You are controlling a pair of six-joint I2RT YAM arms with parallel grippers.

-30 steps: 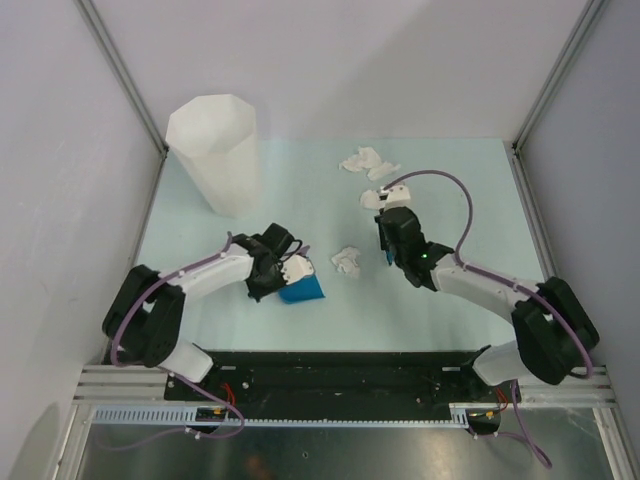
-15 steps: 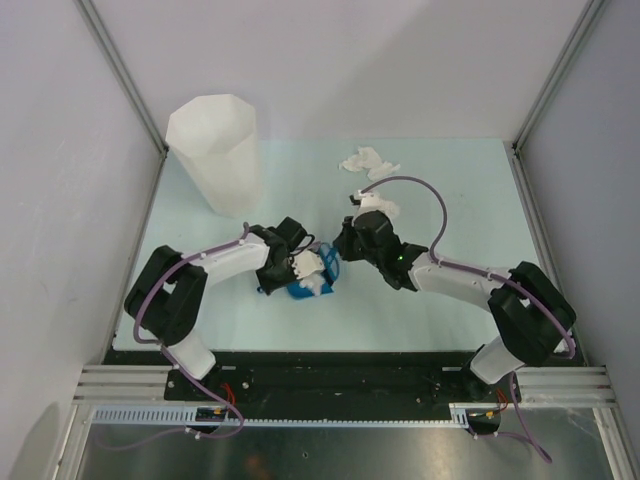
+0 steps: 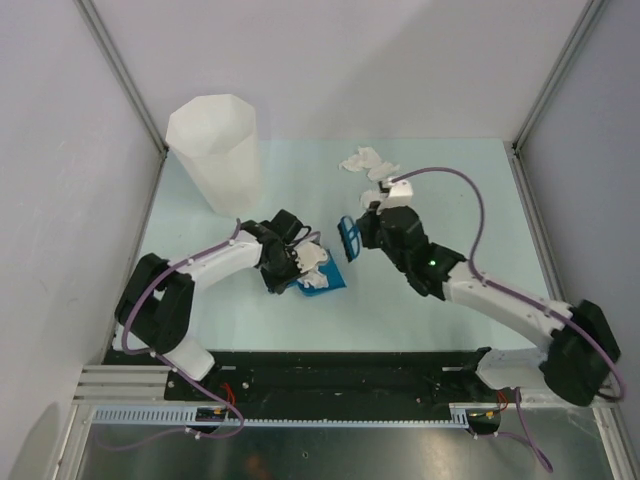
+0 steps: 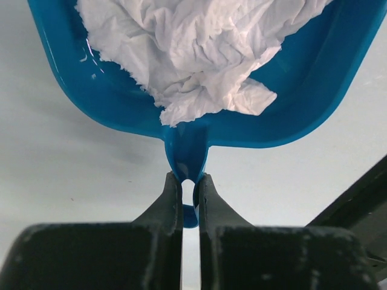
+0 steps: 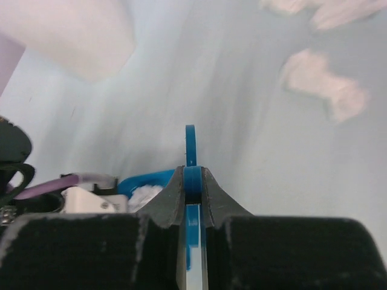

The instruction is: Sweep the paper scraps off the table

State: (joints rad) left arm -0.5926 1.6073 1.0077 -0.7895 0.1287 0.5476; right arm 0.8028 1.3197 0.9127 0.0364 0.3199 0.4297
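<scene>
My left gripper (image 3: pixel 298 267) (image 4: pixel 188 181) is shut on the handle of a blue dustpan (image 3: pixel 325 281) (image 4: pixel 109 103), low over the table (image 3: pixel 440 180) near its middle. A crumpled white paper wad (image 3: pixel 314 258) (image 4: pixel 193 48) lies in the pan. Just to its right, my right gripper (image 3: pixel 362 236) (image 5: pixel 192 176) is shut on a flat blue sweeping tool (image 3: pixel 348 238) (image 5: pixel 191 142), held a little clear of the pan. More paper scraps (image 3: pixel 367 160) (image 5: pixel 323 84) lie at the back of the table; one by the right wrist is partly hidden.
A tall white faceted bin (image 3: pixel 215 150) stands at the back left of the table. Grey walls close in the left, right and far sides. A purple cable (image 3: pixel 455 190) loops over the right arm.
The wad that lay on the table between the arms is now in the dustpan. My right gripper pushed its blue tool left against the pan, then drew back to the right.
</scene>
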